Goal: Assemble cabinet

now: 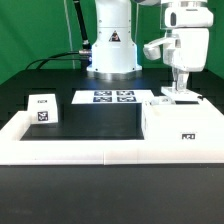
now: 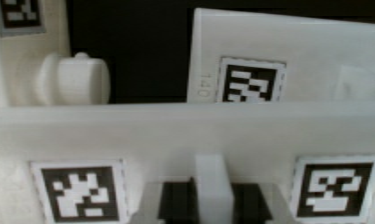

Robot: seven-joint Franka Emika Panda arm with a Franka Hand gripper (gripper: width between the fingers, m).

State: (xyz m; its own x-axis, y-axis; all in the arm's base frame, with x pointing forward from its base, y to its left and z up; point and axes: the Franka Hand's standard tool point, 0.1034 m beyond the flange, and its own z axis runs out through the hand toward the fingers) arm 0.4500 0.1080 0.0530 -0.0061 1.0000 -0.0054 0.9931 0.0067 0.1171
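At the exterior view's right, the white plastic box-shaped cabinet body (image 1: 172,122) is seen on the black table (image 1: 95,122), tagged face toward the camera; its long axis is unclear. The gripper (image 1: 178,88) is held just above it, and its jaws are nearly together. The wrist view is blurred, with edges cut off.

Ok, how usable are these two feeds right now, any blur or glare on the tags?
Exterior view: even light and little shadow; the marker board prints read crisp, but the white cabinet and gripper are nearly washed out, with faint edges. Wrist view: very close and soft throughout; the cabinet tags are blurred yet high in contrast, with no glare spots.
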